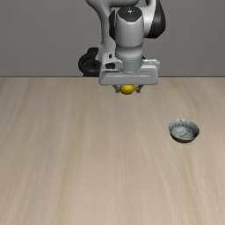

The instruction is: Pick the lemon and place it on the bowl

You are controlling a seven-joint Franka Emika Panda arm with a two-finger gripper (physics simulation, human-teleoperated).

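The gripper (128, 86) has the lemon (128, 90) between its fingers, with the bowl (173, 131) well apart; whether it is gripping, I cannot tell.

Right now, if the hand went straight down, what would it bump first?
Probably the table, as the lemon is already between the fingers; how close the table is is unclear.
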